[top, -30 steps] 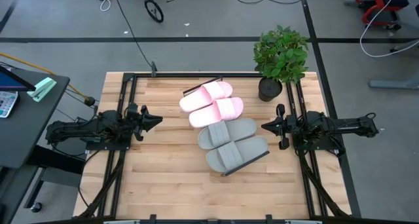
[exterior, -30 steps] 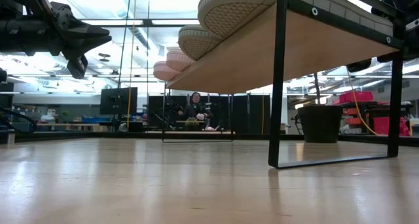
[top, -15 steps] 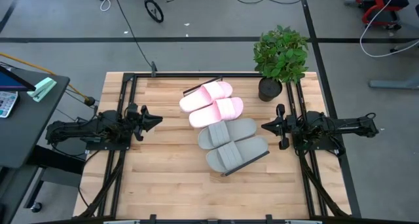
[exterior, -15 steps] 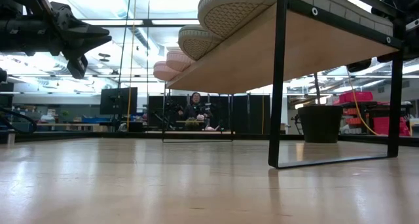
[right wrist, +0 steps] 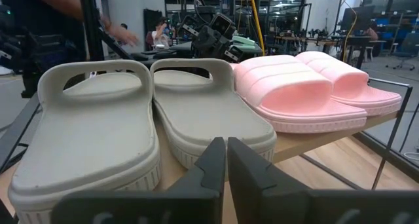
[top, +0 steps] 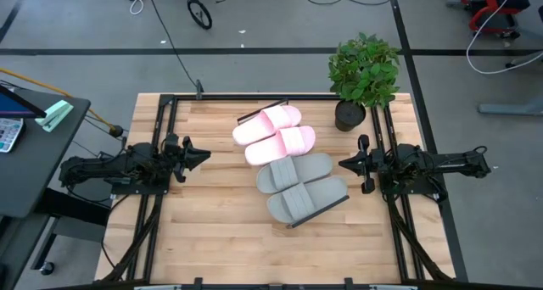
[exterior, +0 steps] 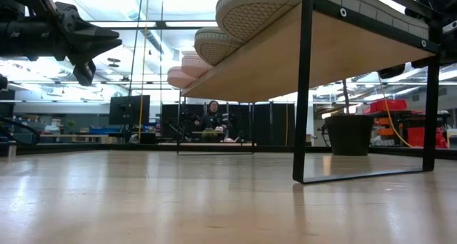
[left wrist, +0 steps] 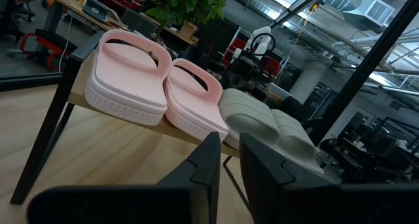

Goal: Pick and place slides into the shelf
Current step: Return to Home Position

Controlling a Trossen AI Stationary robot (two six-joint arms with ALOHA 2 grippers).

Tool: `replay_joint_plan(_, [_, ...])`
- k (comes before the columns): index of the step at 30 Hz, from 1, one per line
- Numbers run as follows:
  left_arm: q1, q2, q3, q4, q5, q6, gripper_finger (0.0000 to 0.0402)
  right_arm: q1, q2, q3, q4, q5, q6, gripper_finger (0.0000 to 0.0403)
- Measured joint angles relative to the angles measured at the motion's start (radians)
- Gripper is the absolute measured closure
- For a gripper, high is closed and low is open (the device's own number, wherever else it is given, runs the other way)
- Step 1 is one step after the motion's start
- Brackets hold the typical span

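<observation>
All four slides lie on the shelf (exterior: 321, 58), which stands raised on its thin black frame near the middle of the table (top: 212, 239), set at a slant across the planks. The pale pink pair (top: 274, 135) takes the end nearer the table's far edge and the grey pair (top: 300, 186) the end nearer the front. The four lie close side by side, straps up. From table height their ribbed soles stick out a little past the board's long edge. The left gripper (top: 204, 155) hangs over the table's left side, well apart from the shelf and pointing toward it — its fingers (left wrist: 204, 168) are drawn close with only a narrow slit between them, and nothing is held. The right gripper (top: 343, 164) sits across from it on the right side, near the grey pair but not touching it, its fingers (right wrist: 208, 165) pressed almost together and likewise empty. Both arms reach inward across the table's side rails. A potted plant (top: 365, 74) stands at the far right corner of the table, just beyond the right arm. Far back in the room, seen under the shelf, a person (exterior: 212, 119) sits facing the table.
</observation>
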Motion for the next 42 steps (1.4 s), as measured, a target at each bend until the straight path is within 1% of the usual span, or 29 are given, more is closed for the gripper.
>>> replay_joint_plan(11, [0.0,0.0,0.0,0.0,0.0,0.0,0.0351,0.0,0.0,0.0,0.0,0.0,0.0,0.038])
replay_joint_plan(21, [0.0,0.0,0.0,0.0,0.0,0.0,0.0338,0.0,0.0,0.0,0.0,0.0,0.001,0.038])
replay_joint_plan(33, [0.0,0.0,0.0,0.0,0.0,0.0,0.0351,0.0,0.0,0.0,0.0,0.0,0.0,0.0378])
replay_joint_plan(42, [0.0,0.0,0.0,0.0,0.0,0.0,0.034,0.0,0.0,0.0,0.0,0.0,0.001,0.0378])
